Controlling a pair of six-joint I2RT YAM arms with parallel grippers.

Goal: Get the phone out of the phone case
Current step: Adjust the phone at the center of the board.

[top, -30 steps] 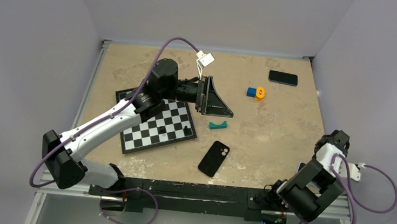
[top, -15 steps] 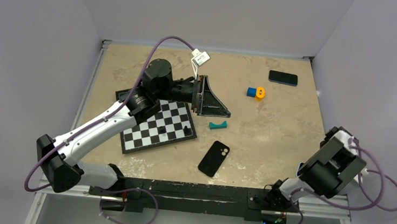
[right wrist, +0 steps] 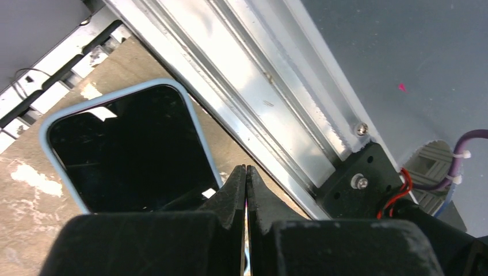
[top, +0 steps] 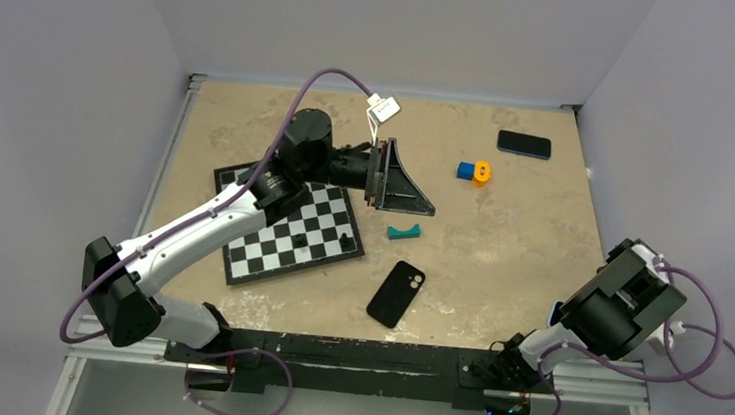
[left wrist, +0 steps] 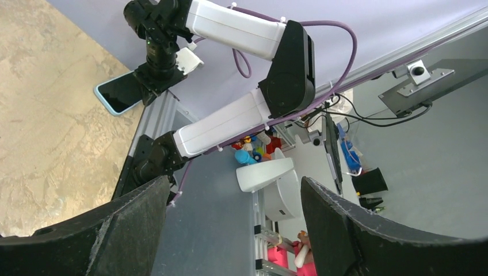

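Two claws show different states. The left claw [left wrist: 233, 187] stands wide apart and holds nothing; in the top view it is at the upper middle of the frame, turned sideways above the far corner of the black-and-white chessboard [top: 291, 229]. The right claw [right wrist: 246, 172] has its fingers pressed together with no gap, at the lower right of the top view.

The flat phone with the light-blue rim and black screen [right wrist: 126, 149] lies screen up at the left of the right wrist view, just beside the metal rail at the edge of the sandy-coloured bench [top: 500, 249]. The closed tips are at its rim; I cannot tell if they touch it. The thin black phone case with two round camera holes [top: 396, 292] lies well apart from it, at the lower middle of the top view. But the phone still sits in its light-blue case, so the separation is not done yet.

What remains, I think, is to get the phone out of its light-blue case. When the right claw comes away after that, it is better to lift it straight up first, not sideways, because a sideways drag could push the phone toward the rail. The left claw is far away and need not come near.
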